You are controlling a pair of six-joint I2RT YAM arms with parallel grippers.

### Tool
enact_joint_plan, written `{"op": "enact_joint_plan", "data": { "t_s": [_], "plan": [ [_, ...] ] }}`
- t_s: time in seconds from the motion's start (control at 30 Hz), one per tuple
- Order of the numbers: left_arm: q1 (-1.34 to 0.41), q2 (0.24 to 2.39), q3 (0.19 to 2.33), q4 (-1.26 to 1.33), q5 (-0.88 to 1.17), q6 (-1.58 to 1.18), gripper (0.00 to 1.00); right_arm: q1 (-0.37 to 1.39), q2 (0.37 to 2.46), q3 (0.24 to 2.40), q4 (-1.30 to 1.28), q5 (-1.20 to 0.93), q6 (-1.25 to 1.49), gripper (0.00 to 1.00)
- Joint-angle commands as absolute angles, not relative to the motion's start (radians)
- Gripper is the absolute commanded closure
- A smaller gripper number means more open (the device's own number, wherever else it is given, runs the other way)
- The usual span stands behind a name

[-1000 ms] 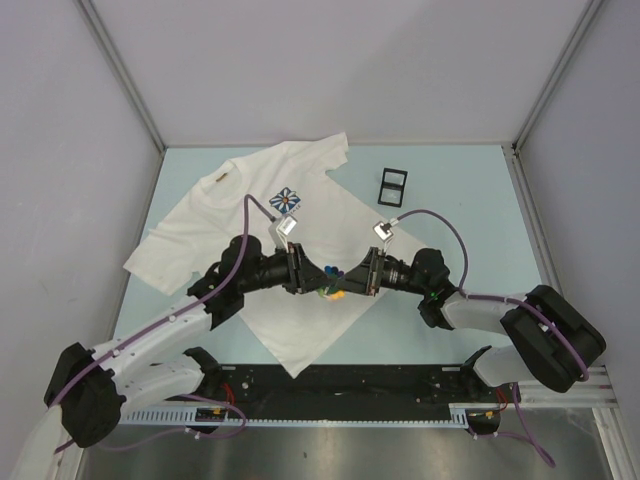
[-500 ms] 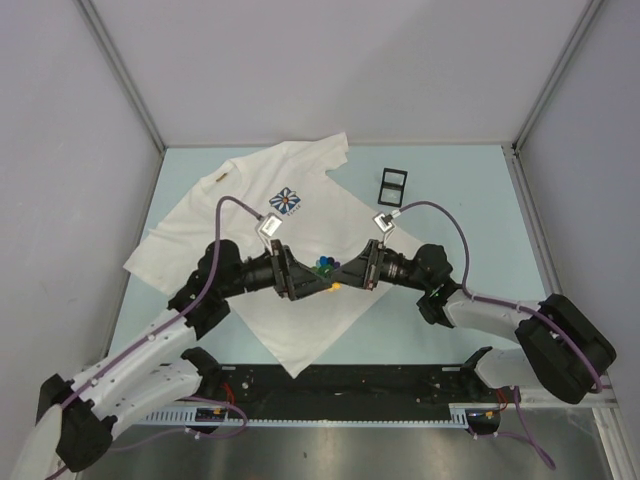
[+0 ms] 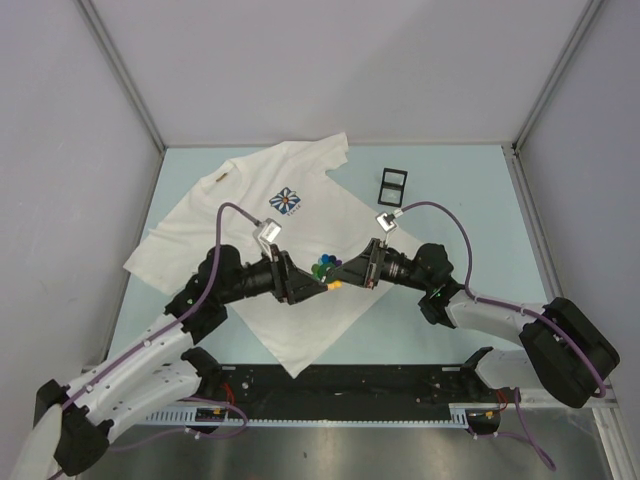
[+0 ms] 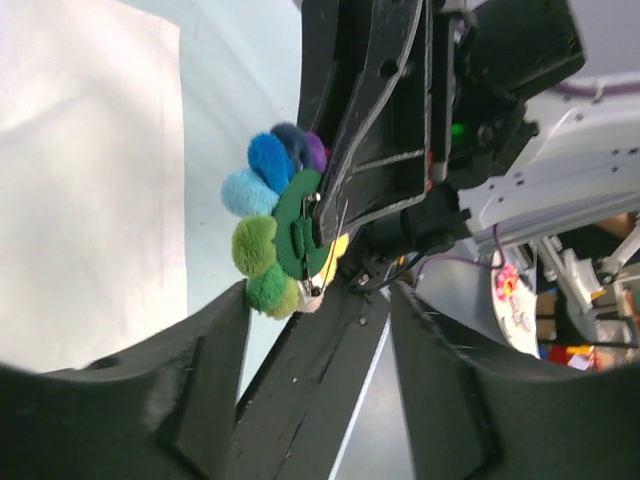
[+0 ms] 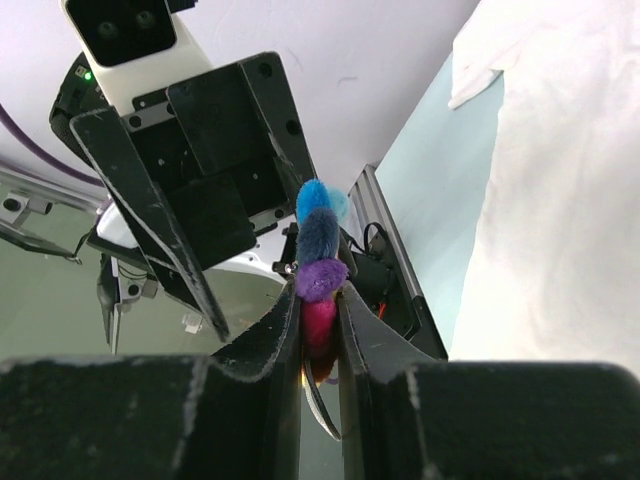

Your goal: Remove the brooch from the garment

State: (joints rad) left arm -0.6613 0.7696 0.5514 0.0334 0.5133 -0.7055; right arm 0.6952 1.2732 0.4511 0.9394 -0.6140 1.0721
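Pale blue bench (image 3: 450, 190); the white short-sleeved T-shirt (image 3: 235, 205) lies spread on it.

Left end effector (image 4: 320, 370): fingers spread, holding nothing, tips close beside the right one. Risk: the two knock together.

Right end effector (image 5: 318, 335): pressed together on the multicoloured pom-pom flower brooch (image 4: 285, 235), held above the shirt's lower half and apparently clear of the fabric. I judge the nip is on soft pom-poms, so it may twist or slip out.

Orientation: round, no clear long axis. It sits edge-on between the right fingers, green felt back and pin toward the left wrist camera.
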Motion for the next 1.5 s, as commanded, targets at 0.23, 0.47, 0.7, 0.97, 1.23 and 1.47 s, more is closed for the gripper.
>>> {"op": "enact_joint_plan", "data": {
  "t_s": [0.23, 0.47, 0.7, 0.97, 1.23, 1.47],
  "plan": [
    [-0.727, 0.799, 0.601, 0.011, 0.362, -0.634, 0.49, 0.704, 1.259, 0.463, 0.959, -0.589, 1.062, 1.0],
    [-0.732, 0.818, 0.617, 0.009, 0.334, -0.632, 0.55, 0.713, 1.267, 0.469, 0.963, -0.588, 1.06, 1.0],
    [-0.733, 0.81, 0.606, 0.023, 0.322, -0.653, 0.62, 0.721, 1.275, 0.469, 0.959, -0.586, 1.051, 1.0],
    [-0.732, 0.776, 0.581, 0.028, 0.311, -0.661, 0.61, 0.721, 1.276, 0.469, 0.953, -0.581, 1.046, 1.0],
    [-0.732, 0.778, 0.58, 0.025, 0.321, -0.675, 0.66, 0.727, 1.276, 0.469, 0.957, -0.581, 1.045, 1.0],
    [-0.732, 0.792, 0.561, 0.067, 0.359, -0.722, 0.7, 0.735, 1.279, 0.472, 0.962, -0.587, 1.032, 1.0]
  ]
}}
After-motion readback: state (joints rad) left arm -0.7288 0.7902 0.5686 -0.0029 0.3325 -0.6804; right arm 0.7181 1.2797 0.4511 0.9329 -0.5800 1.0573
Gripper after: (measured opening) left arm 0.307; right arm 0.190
